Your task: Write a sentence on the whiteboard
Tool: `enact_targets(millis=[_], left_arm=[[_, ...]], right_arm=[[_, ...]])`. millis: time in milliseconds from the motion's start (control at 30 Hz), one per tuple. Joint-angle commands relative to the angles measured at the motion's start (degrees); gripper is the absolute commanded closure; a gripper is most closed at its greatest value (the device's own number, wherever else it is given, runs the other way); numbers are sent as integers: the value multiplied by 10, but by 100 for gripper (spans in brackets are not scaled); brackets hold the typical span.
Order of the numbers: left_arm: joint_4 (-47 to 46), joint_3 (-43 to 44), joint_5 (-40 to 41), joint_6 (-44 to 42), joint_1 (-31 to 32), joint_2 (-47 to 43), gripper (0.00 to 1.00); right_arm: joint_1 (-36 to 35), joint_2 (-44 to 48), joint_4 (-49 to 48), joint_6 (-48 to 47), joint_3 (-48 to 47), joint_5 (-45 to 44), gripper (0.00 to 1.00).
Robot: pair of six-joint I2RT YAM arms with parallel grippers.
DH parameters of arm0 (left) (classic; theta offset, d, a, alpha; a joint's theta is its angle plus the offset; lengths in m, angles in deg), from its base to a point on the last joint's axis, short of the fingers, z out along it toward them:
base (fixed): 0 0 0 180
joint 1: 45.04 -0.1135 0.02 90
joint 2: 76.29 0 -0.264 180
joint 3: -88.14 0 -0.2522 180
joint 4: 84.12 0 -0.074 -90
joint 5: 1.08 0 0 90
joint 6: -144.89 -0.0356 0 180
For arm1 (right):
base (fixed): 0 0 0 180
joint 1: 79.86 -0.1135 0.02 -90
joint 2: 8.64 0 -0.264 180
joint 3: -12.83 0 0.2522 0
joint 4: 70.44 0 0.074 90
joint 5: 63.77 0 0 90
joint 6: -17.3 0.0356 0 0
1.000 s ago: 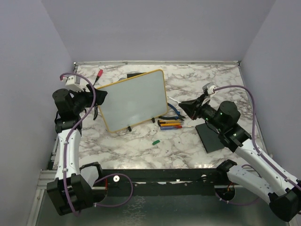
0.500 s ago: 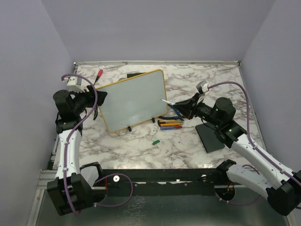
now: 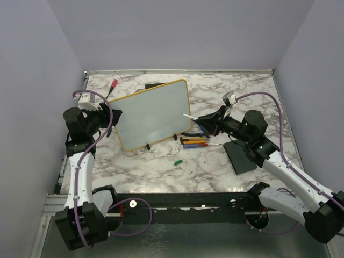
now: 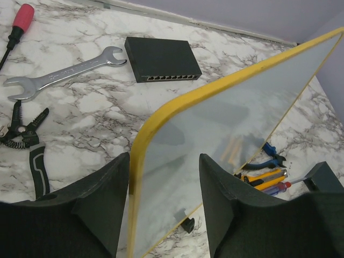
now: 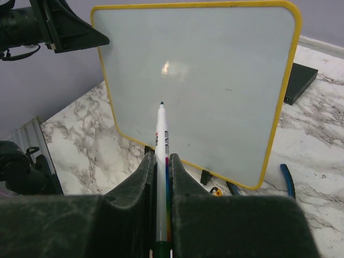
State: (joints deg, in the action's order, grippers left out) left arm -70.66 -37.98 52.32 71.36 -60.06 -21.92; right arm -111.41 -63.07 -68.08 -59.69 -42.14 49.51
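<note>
Currently: the grey-veined white marble table (image 3: 226,91) carries everything. The rectangular white whiteboard with a rounded yellow-orange frame (image 3: 150,115) stands tilted on small black feet, left of table centre. Its face is turned toward the right arm and reads plain white with one glare spot.

The left gripper (image 4: 164,166) sits astride the board's left frame edge, jaws apart and not clamped; a gap shows on the right-finger side. The right gripper (image 5: 160,158) is clenched on a white marker with a dark tip (image 5: 161,134). The tip is aimed at the board face; contact cannot be told.

A flat black rectangular pad (image 3: 244,153) lies under the right arm, well apart from the board. A slim black box with a port row (image 4: 161,58) and a silver open-ended wrench (image 4: 64,75) lie behind the board. A small green cap (image 3: 177,161) lies in front of the feet.
</note>
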Motion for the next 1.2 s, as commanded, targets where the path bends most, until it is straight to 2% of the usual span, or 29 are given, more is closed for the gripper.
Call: enact_targets(millis=[0, 567, 800, 1167], left_arm=[[2, -17, 7, 10, 5, -24, 46], [55, -32, 26, 7, 59, -38, 52], [85, -23, 75, -7, 59, -35, 56], [106, -31, 65, 0, 67, -40, 58]], right_arm=[[-4, -3, -22, 3, -18, 11, 99], [-5, 16, -11, 3, -6, -8, 99], [-5, 10, -14, 3, -7, -7, 99], [-5, 6, -17, 2, -8, -5, 99]])
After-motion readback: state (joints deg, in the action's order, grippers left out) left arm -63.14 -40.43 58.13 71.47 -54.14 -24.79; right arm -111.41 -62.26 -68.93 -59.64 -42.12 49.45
